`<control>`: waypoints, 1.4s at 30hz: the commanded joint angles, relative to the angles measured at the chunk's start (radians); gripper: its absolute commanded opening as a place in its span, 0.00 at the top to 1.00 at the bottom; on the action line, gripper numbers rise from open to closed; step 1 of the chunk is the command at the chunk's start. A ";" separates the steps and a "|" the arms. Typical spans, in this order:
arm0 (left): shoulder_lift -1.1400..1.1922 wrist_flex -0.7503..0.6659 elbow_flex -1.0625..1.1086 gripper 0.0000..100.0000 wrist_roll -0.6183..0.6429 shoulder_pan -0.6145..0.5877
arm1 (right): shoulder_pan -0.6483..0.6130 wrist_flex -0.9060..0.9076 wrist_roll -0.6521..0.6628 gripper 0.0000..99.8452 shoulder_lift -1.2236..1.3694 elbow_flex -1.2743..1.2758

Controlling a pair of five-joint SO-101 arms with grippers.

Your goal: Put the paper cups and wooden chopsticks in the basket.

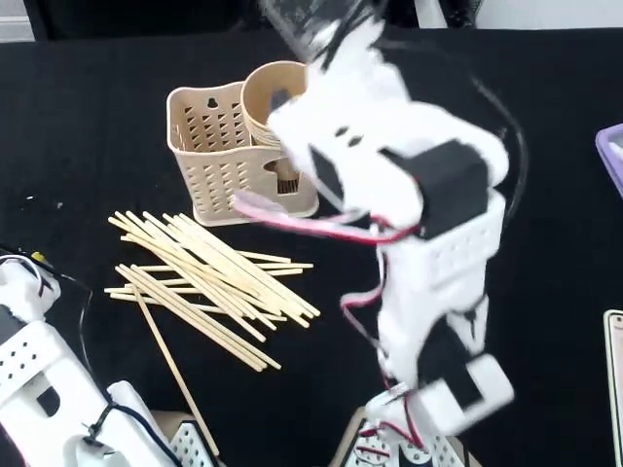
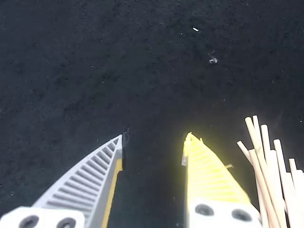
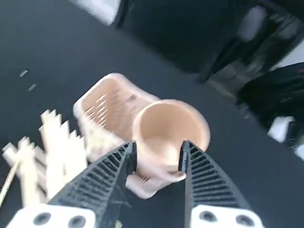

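It is noted that the basket (image 1: 209, 156) could be tipped, or the paper cup (image 3: 168, 130) knocked out, should the right gripper (image 3: 156, 149), held open and empty close over the cup's rim, be lowered off-centre. The cup is judged to be seated in one end of the basket. The wooden chopsticks (image 1: 204, 282) are found piled on the table (image 1: 97, 97) just beside it, their ends near the left gripper (image 2: 154, 137), which is likewise parted with nothing held.

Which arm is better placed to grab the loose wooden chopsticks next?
Left, probably: the left gripper is open just beside the pale wooden chopsticks, while the right gripper is over the tan paper cup in the beige slotted basket.
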 commanded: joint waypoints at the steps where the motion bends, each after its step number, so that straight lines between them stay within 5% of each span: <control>1: -0.017 -0.021 -0.015 0.79 0.005 0.012 | -0.100 0.028 -0.003 0.84 -0.200 0.338; 10: -0.011 -0.023 -0.019 0.79 0.005 0.012 | -0.236 -0.420 0.006 0.84 -0.541 1.357; 16: -0.011 -0.023 -0.018 0.79 0.005 0.012 | -0.322 -0.816 0.005 0.84 -0.518 1.699; 21: -0.011 -0.023 -0.018 0.79 0.005 0.012 | -0.330 -0.968 0.005 0.84 -0.351 1.730; 33: -0.011 -0.023 -0.019 0.79 0.005 0.012 | -0.339 -0.974 0.008 0.85 0.013 1.543; 38: -0.012 -0.023 -0.018 0.79 0.005 0.012 | -0.339 -0.973 0.006 0.99 0.002 1.546; 42: -0.012 -0.023 -0.018 0.79 0.005 0.012 | -0.338 -0.921 0.005 0.99 -0.036 1.563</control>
